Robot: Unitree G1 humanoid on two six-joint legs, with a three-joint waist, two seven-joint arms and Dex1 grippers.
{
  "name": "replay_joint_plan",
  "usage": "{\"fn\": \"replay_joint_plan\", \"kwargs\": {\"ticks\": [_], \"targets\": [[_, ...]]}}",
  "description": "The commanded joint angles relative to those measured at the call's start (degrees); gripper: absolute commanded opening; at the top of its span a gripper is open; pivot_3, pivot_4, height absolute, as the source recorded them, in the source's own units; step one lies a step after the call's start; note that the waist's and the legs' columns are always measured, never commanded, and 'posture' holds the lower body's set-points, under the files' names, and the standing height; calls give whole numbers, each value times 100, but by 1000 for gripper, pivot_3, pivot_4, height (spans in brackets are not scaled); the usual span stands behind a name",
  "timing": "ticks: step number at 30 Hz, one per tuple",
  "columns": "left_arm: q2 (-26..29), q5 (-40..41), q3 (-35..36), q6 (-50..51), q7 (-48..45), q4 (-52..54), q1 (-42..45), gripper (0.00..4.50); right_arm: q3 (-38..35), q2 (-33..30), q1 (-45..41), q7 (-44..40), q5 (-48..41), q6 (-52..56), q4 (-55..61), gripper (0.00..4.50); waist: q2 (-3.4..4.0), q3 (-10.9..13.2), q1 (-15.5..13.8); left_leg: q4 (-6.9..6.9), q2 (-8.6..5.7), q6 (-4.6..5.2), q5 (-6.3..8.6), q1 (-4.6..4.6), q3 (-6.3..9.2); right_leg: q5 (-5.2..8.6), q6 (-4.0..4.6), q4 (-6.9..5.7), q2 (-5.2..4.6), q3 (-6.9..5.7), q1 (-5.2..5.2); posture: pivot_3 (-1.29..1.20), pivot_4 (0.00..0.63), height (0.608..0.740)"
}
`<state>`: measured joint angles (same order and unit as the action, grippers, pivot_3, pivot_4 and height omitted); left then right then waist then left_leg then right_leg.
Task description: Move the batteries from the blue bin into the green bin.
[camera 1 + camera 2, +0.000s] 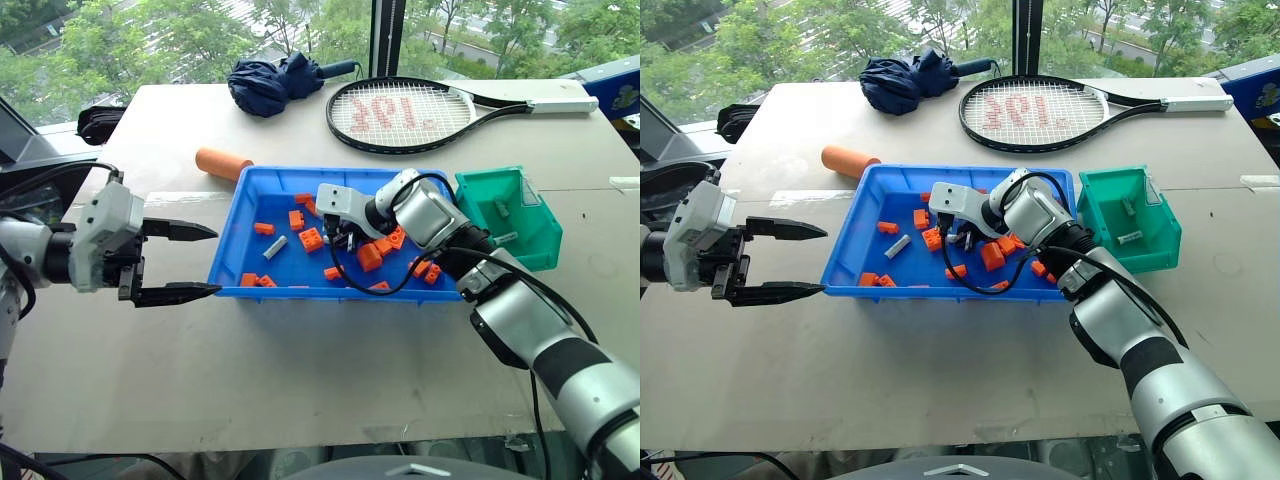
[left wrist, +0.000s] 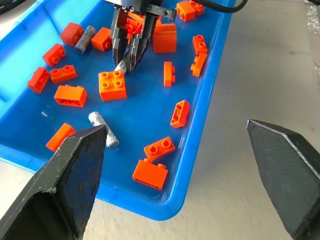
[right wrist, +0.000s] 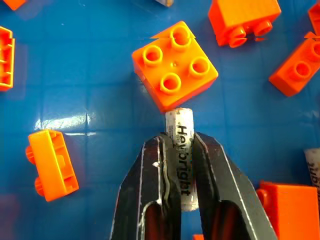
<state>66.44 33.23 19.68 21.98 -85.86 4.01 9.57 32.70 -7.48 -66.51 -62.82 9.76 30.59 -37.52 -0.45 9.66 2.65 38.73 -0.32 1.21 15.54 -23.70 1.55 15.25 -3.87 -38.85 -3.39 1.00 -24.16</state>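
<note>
- right gripper (image 3: pixel 180 165) clenched on a battery (image 3: pixel 180 150), long axis running along the fingers, far end touching an orange brick (image 3: pixel 175 65)
- still down in the blue bin (image 1: pixel 250 190)
- green bin (image 1: pixel 540 235) lies back past the right wrist, well apart (lift first, I'd say)
- left gripper (image 1: pixel 185 262) spread wide and empty, outside the tray's other end
</note>
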Motion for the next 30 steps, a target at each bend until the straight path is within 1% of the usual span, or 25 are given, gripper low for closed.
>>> {"fn": "replay_joint_plan", "kwargs": {"ticks": [1, 4, 6, 10, 13, 15, 17, 20, 23, 26, 30], "targets": [[83, 30, 62, 12, 31, 110, 114, 4500, -39, 8, -13, -35, 52, -2, 71, 88, 0, 0, 0, 0, 0, 0, 0, 0, 0, 0, 0, 0, 0, 0, 0, 0, 150, 740], [67, -28, 13, 11, 92, 130, 147, 4500, -379, -67, -16, -57, -206, 301, 556, 88, 0, 0, -1, 0, 0, 0, 0, 0, 0, 0, 0, 0, 0, 0, 0, 0, 150, 740], [37, 50, 31, 70, 107, 202, 166, 4500, -752, -220, -22, -33, -439, 716, 1185, 88, 2, 2, -8, 0, 0, 0, 0, 0, 0, 0, 0, 0, 0, 0, 0, 0, 150, 740], [-92, 419, 103, 363, 262, 448, 372, 4500, -1415, -684, 227, 57, -898, 1771, 2796, 88, 0, 1, -43, 0, -1, 0, 0, -15, 5, 0, 0, -1, -8, -2, -10, 0, 150, 740], [-338, 741, -17, 632, 616, 711, 890, 4500, -2172, -1358, 598, 199, -1279, 2825, 4256, 88, -4, -1, -106, 2, -4, 1, 0, -17, 14, 0, -1, -1, -14, -11, -6, 0, 150, 740], [-480, 888, -98, 816, 836, 826, 1182, 4500, -2459, -1725, 781, 319, -1449, 3266, 4781, 88, -6, -2, -97, 10, -9, 13, 7, -17, 17, -1, -1, 1, -18, -15, 1, 0, 150, 740], [-635, 1091, -243, 1014, 1042, 989, 1543, 4500, -2850, -2403, 1107, 442, -1469, 3607, 5228, 88, -6, -1, -120, 13, -11, 23, 12, -15, 10, -1, -1, 0, -19, -8, 2, 0, 150, 740], [-813, 1222, -538, 1238, 1211, 1119, 2060, 4500, -3378, -3286, 1677, 605, -1574, 3972, 5607, 88, -7, 0, -172, 23, -14, 29, 15, -15, 14, 0, -2, 1, -18, -12, 11, 0, 150, 740], [-941, 1245, -810, 1412, 1322, 1108, 2482, 4500, -3748, -3796, 2211, 817, -1664, 4048, 5688, 88, -6, 1, -159, 27, -16, 31, 16, -13, 7, 0, -2, 1, -16, -5, 13, 0, 150, 740], [-1088, 1184, -1053, 1503, 1376, 1041, 2842, 4500, -4056, -4014, 2640, 1013, -1791, 3977, 5604, 88, -6, 1, -110, 31, -15, 31, 16, -9, 1, 0, -1, 0, -1, 3, 15, 0, 150, 740], [-1245, 1070, -1296, 1567, 1453, 952, 3155, 4500, -4114, -4081, 2989, 1296, -1872, 3743, 5403, 88, -6, 1, -45, 32, -10, 32, 16, -6, -2, 0, -1, -3, 6, 9, 15, 0, 150, 740]]}}
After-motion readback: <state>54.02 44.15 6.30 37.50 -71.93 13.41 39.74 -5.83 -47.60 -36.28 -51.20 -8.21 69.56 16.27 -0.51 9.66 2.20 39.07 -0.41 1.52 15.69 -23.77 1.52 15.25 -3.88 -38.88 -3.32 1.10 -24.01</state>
